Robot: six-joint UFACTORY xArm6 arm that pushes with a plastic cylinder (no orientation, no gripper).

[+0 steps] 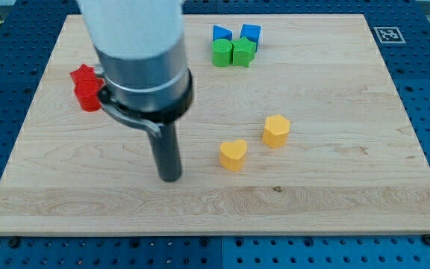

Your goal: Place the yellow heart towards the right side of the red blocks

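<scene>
The yellow heart (233, 155) lies on the wooden board right of centre, low in the view. My tip (170, 178) rests on the board to the heart's left, a short gap away and slightly lower. Two red blocks (86, 86) sit touching each other at the view's left, partly hidden behind the arm's grey body (136, 56); their shapes are hard to make out. They are far to the upper left of the heart.
A yellow hexagon block (276, 130) sits just upper right of the heart. Two blue blocks (236, 33) and two green blocks (234, 53) cluster at the view's top centre. The board's bottom edge (215, 233) runs below the tip.
</scene>
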